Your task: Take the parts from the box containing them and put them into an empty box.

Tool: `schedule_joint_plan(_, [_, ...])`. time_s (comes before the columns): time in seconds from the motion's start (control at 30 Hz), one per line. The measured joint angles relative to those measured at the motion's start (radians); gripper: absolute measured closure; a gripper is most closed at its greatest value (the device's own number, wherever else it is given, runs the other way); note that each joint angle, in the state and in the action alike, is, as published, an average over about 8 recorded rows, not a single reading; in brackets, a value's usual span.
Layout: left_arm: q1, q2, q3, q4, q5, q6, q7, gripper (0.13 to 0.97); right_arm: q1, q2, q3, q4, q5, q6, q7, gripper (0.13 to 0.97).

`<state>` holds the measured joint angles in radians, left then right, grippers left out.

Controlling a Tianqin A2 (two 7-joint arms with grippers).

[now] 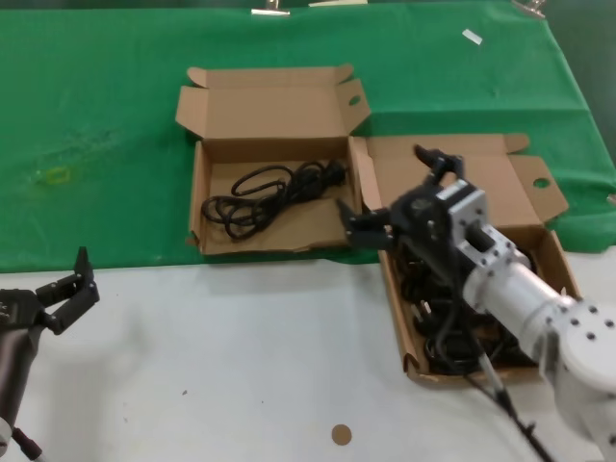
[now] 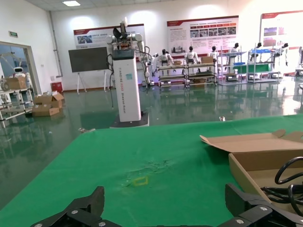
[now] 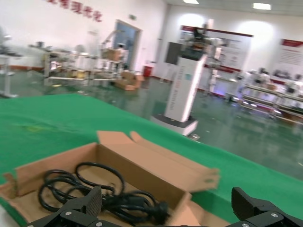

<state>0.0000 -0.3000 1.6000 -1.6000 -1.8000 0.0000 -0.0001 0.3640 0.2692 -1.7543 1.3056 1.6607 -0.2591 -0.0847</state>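
Head view: no lettering can be read on either carton. The empty box (image 1: 269,164) sits on the green cloth (image 1: 96,125), lid up, and despite its name a black cable (image 1: 274,192) lies coiled inside. The box containing them (image 1: 539,252) stands just right of it, partly hidden by the right arm; dark cables (image 1: 445,337) show in its near end, though their number cannot be made out. The right gripper (image 1: 393,197) hovers at the seam between the two cartons, its jaws spread wide and holding nothing. The left gripper (image 1: 75,287) waits over the white table (image 1: 241,366), well away from both cartons, jaws wide too.

Left wrist view: only the fingertips (image 2: 90,203) show, far apart. Beyond them lies green cloth, with a carton corner (image 2: 251,151) to one side. The distant wall posters are unreadable.

Right wrist view: the fingertips (image 3: 87,204) are spread wide, with the cable-holding carton (image 3: 142,163) directly ahead. Red wall characters are too blurred to read.
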Motion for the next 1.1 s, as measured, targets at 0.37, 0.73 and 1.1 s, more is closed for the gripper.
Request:
schedule_joint_plan(0.37, [0.0, 0.0, 0.0, 0.0, 0.0, 0.0, 0.0, 0.163, -0.205, 0.017, 0.087, 0.166, 0.078, 0.146, 0.048, 0.129])
schedule_joint_plan(0.73, [0.0, 0.0, 0.0, 0.0, 0.0, 0.0, 0.0, 0.132, -0.316, 0.027, 0.134, 0.256, 0.121, 0.225, 0.074, 0.129])
schedule_joint_plan(1.1, [0.0, 0.0, 0.0, 0.0, 0.0, 0.0, 0.0, 0.132, -0.317, 0.027, 0.134, 0.256, 0.121, 0.226, 0.074, 0.129])
